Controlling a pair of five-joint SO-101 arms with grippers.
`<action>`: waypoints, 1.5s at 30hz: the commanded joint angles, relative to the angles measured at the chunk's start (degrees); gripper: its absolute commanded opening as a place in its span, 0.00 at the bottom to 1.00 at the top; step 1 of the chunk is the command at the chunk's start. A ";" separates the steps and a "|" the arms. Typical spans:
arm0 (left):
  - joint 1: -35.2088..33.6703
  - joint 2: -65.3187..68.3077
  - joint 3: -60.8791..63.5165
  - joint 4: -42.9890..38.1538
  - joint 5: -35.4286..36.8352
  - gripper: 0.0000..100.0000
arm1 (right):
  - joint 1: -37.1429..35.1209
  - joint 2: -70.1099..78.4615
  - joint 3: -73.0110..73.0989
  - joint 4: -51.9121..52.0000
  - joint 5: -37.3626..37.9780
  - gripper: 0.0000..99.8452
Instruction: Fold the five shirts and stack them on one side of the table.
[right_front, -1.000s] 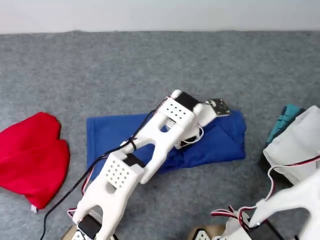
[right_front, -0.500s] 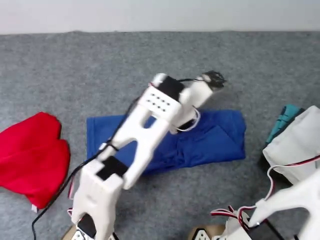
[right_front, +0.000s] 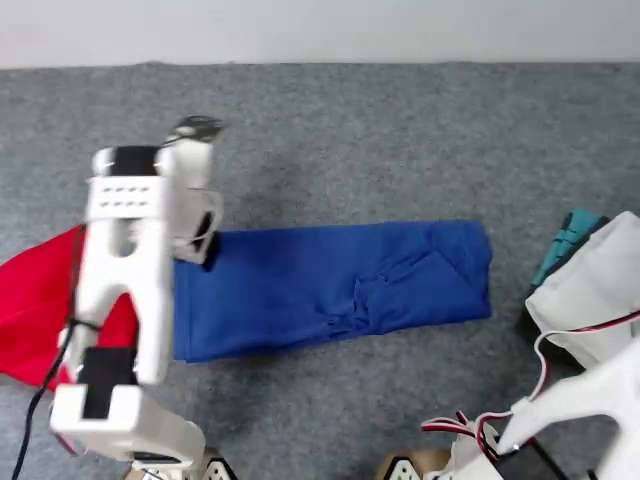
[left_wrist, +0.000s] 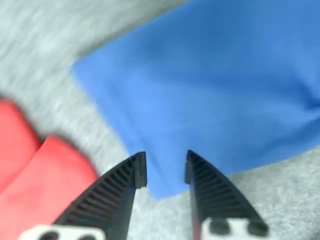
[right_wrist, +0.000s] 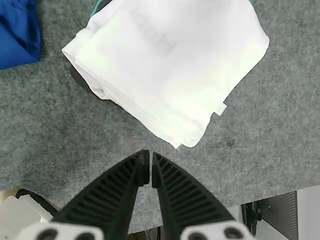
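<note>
Left end effector (left_wrist: 162, 167) swung aside, baring blue shirt (right_front: 330, 285) on grey table (right_front: 400, 130)

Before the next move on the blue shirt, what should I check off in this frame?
1. Left hand open and empty: ok, a gap shows between its fingers.
2. Left hand lined up with the blue shirt: ok, a corner of it shows between the fingers, beside the red shirt.
3. Blue shirt folded small: not ok, it is a long strip, creased in the middle.
4. Right hand out of the way: ok, shut, empty, over bare table by the white shirt.
5. Stack complete: cannot tell; the white shirt lies on a teal shirt, the rest is hidden.
</note>
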 joint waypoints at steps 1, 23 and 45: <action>-4.75 -5.19 5.14 -4.66 0.62 0.16 | 0.48 -2.24 -0.26 2.33 0.18 0.02; -8.09 -4.84 31.08 -32.79 0.44 0.25 | 0.48 -2.24 -0.26 2.33 0.18 0.02; -7.74 13.45 16.75 -25.05 -2.73 0.01 | 0.57 -2.24 -0.26 2.33 0.18 0.02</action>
